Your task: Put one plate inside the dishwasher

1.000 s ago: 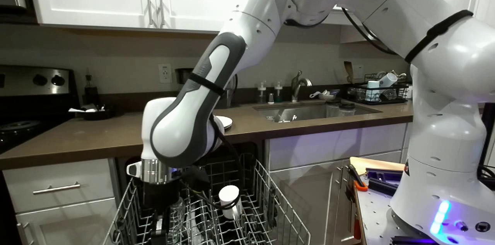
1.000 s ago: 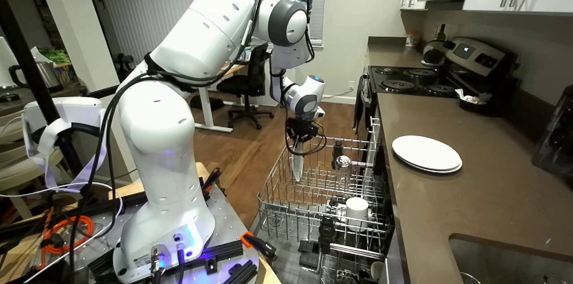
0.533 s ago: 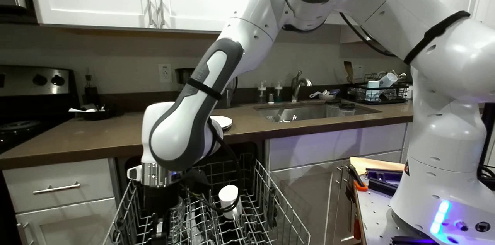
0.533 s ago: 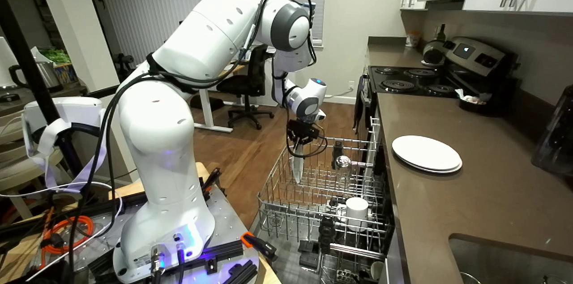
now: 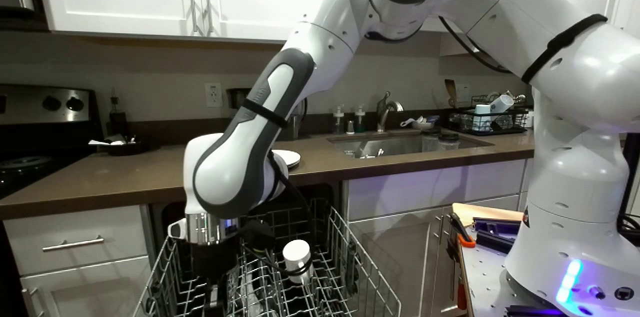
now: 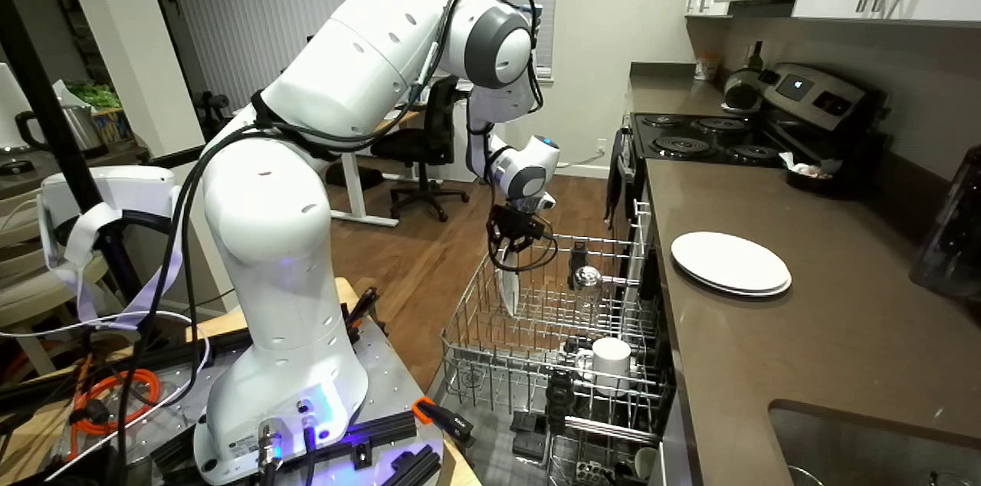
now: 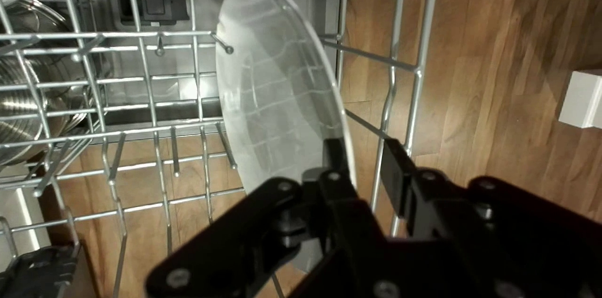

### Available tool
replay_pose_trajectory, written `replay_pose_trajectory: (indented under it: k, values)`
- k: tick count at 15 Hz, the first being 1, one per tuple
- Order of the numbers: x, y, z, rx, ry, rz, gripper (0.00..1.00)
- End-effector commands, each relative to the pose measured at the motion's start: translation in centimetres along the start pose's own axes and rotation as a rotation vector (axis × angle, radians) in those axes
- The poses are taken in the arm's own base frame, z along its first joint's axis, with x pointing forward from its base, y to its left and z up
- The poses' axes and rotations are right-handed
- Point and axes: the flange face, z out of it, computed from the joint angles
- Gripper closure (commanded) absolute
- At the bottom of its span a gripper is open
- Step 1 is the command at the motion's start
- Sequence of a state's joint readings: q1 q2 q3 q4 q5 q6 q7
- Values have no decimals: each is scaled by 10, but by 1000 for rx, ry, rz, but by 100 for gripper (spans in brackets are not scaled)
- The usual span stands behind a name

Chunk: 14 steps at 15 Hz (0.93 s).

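Observation:
The white plate (image 7: 277,86) stands on edge in the dishwasher's wire rack (image 7: 150,86), among the tines and near the rack's side. It also shows upright and slightly tilted in an exterior view (image 6: 509,290); in an exterior view (image 5: 215,292) my gripper stands over that part of the rack and I cannot make out the plate. In the wrist view my gripper (image 7: 364,152) is open around the plate's rim. The left finger is at the plate's face, seemingly touching; the right finger is apart, with a gap. The plate's lower end is hidden behind the gripper.
A white cup (image 6: 611,357) and a clear glass (image 6: 588,287) stand in the rack. More white plates (image 6: 732,264) lie stacked on the brown counter (image 6: 720,348). The rack's side wires (image 7: 418,72) are close to the right finger. Cables loop around the wrist.
The arm has lowered a little over the rack. Most recently the gripper has turned or shifted slightly and looks wider, and the plate leans a little more.

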State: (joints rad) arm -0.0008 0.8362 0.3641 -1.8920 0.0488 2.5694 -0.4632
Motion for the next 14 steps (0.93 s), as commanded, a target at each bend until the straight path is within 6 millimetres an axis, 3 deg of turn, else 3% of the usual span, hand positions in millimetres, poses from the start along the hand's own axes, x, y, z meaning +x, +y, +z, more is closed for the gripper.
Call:
replay_pose_trajectory:
  k: [1,4,14]
  values:
    - [-9,-11,-11,20,-40,16,56]
    - [-11,-19,-19,4,-50,17,45]
    - [-26,-62,-72,-82,-73,60,47]
